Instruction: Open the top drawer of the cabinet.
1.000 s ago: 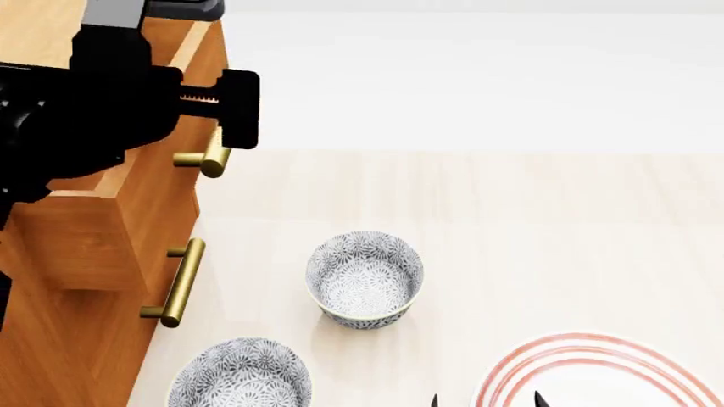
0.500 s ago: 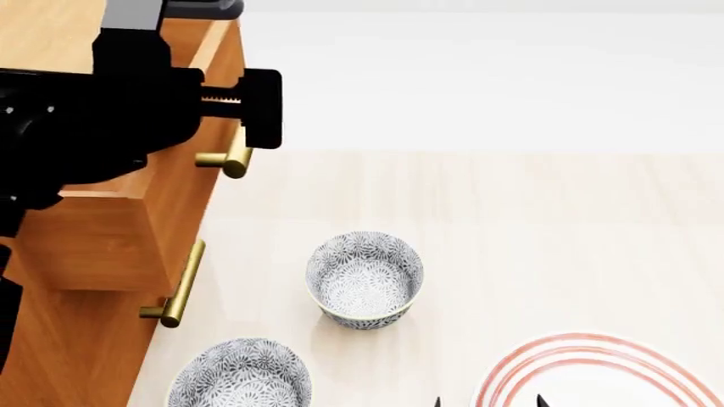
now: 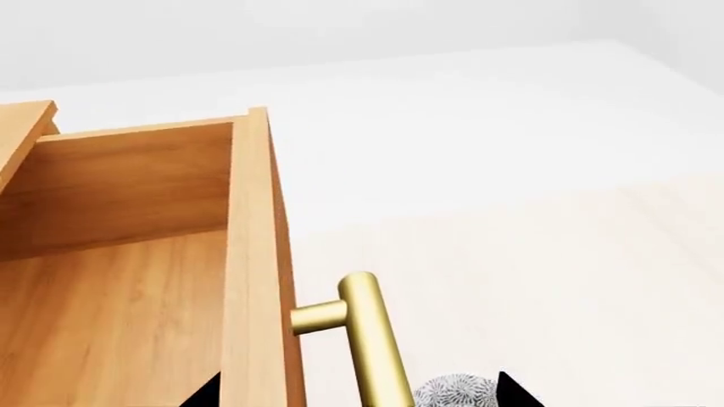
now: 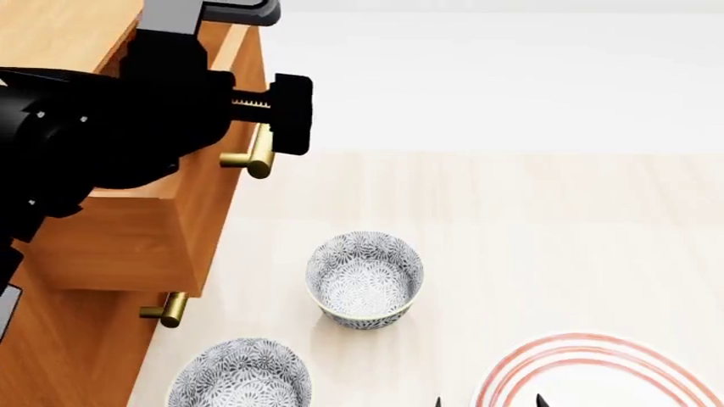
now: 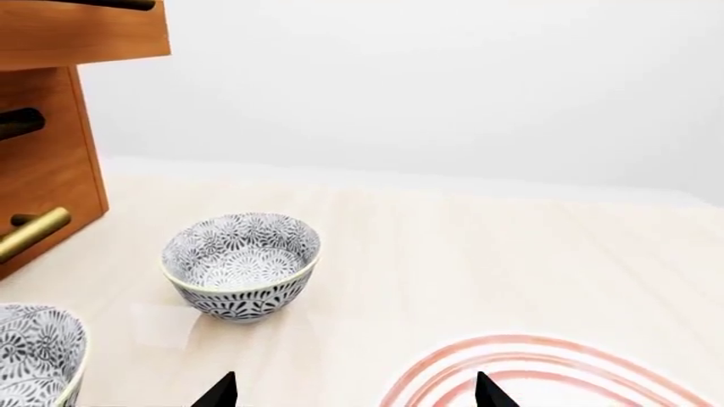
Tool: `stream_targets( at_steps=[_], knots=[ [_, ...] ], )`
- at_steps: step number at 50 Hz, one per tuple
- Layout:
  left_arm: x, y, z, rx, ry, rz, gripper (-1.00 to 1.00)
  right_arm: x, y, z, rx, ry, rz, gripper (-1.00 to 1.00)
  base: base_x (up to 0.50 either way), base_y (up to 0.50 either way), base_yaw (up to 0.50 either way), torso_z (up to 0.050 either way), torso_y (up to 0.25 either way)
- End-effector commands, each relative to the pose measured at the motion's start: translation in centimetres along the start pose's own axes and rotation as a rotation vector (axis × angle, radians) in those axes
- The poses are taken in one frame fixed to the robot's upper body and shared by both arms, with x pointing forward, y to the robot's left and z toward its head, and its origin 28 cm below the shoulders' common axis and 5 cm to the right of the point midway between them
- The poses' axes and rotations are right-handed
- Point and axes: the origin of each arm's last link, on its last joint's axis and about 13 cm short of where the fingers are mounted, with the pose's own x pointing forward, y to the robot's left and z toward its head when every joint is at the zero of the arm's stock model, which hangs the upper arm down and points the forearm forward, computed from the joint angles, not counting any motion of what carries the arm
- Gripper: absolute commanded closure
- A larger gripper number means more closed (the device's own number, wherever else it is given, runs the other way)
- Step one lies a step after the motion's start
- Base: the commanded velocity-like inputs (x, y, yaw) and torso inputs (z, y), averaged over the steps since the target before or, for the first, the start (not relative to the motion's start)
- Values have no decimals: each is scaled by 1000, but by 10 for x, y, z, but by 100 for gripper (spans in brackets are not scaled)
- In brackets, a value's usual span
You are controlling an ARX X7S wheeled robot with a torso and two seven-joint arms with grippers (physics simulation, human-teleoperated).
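Note:
The cabinet stands at the left in the head view, and the top drawer is slid well out of it, its plain wood inside showing. My left gripper hangs over the drawer's front edge. It is open and straddles the front panel and the brass handle. One fingertip is inside the drawer and the other fingertip is beyond the handle. My right gripper is open and holds nothing, low over the table near the plate.
Two patterned bowls sit on the pale wooden table in front of the cabinet. A white plate with red rings lies at the front right. The second drawer's brass handle pokes out below the open drawer.
The top drawer has slid farther out to the right, and my left gripper has moved with its handle. It now covers most of the second drawer's handle. The right arm has not moved.

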Motion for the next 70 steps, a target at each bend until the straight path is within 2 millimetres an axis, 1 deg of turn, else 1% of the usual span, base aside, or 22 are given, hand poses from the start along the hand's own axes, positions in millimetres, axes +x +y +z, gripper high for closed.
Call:
stream_targets(
  at_steps=[1,8,14,26,29,35,38,45,50,55,70],
  knots=[
    [7,-37,-47,-165,243,-264,-100,-1,0,0,1,-1,3,-100,0,0,0,0,0],
    [5,-43,-46,-207,247,-296,-100,-2,-1,-2,2,3,5,-100,0,0,0,0,0],
    [1,-50,-42,-195,241,-306,-100,-2,-1,-1,6,1,7,-100,0,0,0,0,0],
    [-1,-64,-44,-172,243,-325,-100,-3,-1,-2,19,-3,14,-100,0,0,0,0,0],
    [-1,-69,-46,-159,249,-327,-100,-4,-1,-2,18,-7,20,-100,0,0,0,0,0],
    [-4,-77,-45,-156,250,-344,-100,-5,0,-5,18,-2,32,-100,0,0,0,0,0],
    [-5,-82,-46,-155,252,-358,-100,-6,0,-3,14,-3,41,-100,0,0,0,0,0],
    [-6,-88,-48,-161,254,-378,-100,-9,1,-9,21,5,53,-100,0,0,0,0,0],
    [-11,-97,-49,-155,256,-404,-100,-11,0,-10,23,7,50,-100,0,0,0,0,0],
    [-18,-105,-45,-155,246,-437,-100,-12,-1,-9,18,6,50,-100,0,0,0,0,0],
    [-24,-112,-45,-145,253,-455,-100,-11,3,-10,16,10,67,-100,0,0,0,0,0]
  ],
)
